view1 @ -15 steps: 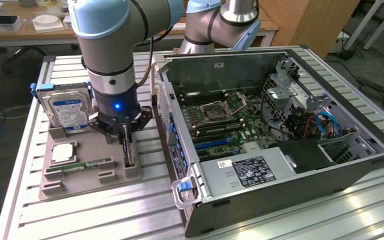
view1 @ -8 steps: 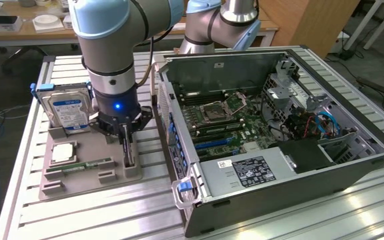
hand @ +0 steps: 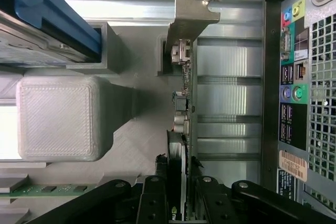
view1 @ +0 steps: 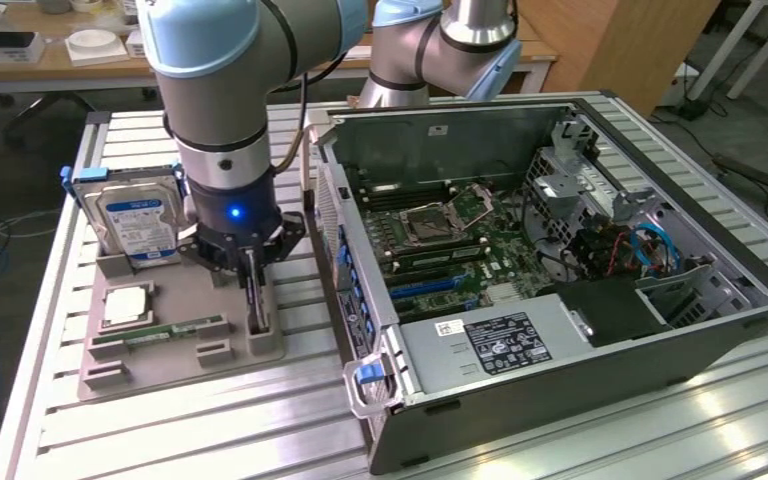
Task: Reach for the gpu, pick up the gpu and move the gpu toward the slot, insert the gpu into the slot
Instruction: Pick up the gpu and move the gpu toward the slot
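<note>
**Bench stock, clock bearings read on the exterior view**

1. Gripper – hangs straight down from the arm over the tray. In the wrist view the fingers sit one on each face of the card and press on it, so the gripper is clamped on the gpu.
2. Gpu – thin dark card standing on edge in its holder at the tray's 3 o'clock side. It is not lifted and sits well apart from the motherboard. In the wrist view the gpu is seen edge-on, with the silver bracket at the end far from the fingers.
3. Tray – grey, printed, on the table, at 9 o'clock of the case.
4. Hard drive – upright, blue label, at 10 o'clock of the gripper.
5. CPU – flat on the tray, at 8 o'clock of the gripper.
6. Memory stick – green, standing on edge, at 7 o'clock of the gripper and just beside the gpu's holder.
7. Case – side open, just beside the tray. The motherboard is exposed, with the power supply at its 6 o'clock.
8. Rear panel – case ports, close beside the gpu in the wrist view.
</note>
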Tool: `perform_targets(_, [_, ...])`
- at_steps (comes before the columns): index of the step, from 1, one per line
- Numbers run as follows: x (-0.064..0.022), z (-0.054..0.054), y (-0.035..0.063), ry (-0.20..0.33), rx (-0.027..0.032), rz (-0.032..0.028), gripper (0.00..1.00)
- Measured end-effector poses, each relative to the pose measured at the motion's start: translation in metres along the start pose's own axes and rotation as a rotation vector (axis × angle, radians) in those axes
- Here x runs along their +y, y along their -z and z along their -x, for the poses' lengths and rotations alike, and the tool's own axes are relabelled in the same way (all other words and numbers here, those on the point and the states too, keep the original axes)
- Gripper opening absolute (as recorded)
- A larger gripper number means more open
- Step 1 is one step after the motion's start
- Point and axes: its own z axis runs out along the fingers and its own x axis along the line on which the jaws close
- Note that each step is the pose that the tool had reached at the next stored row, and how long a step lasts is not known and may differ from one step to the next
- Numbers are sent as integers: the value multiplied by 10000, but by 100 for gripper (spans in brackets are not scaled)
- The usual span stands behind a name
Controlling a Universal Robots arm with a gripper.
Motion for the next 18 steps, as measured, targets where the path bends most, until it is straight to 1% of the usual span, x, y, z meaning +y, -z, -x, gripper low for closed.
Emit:
perform_targets(7, [4,1,123,0,8,26,26])
perform_targets(12, [9,2,220,-1,7,63,26])
perform_targets(18, [15,3,344,-2,9,81,26])
